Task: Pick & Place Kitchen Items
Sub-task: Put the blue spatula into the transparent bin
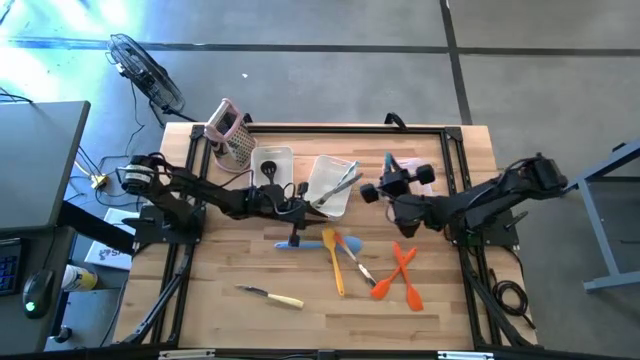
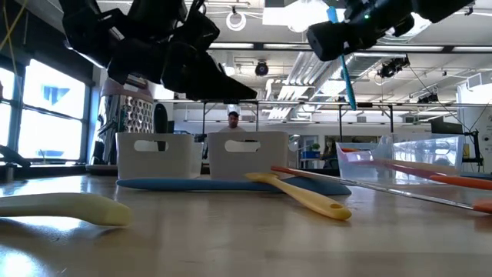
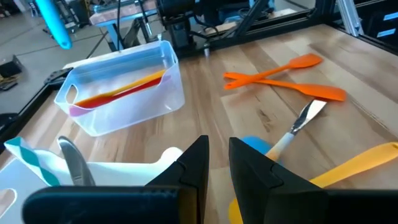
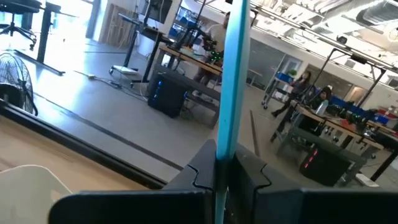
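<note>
Kitchen items: we see the left gripper [image 1: 297, 206] hovering narrow-jawed and empty over the blue spatula [image 1: 300, 243], while the right gripper [image 1: 392, 181] carries a clamped light-blue utensil [image 4: 235, 74], next needing lowering into a bin [image 1: 399, 165].

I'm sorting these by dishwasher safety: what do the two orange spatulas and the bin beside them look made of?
The two orange spatulas look like matte silicone or soft plastic, one uniform colour, no glare. The bin looks like clear, glossy rigid plastic; its contents show through its walls.

Grater [image 1: 232, 132] stands left of three bins [image 1: 330, 186]
</note>
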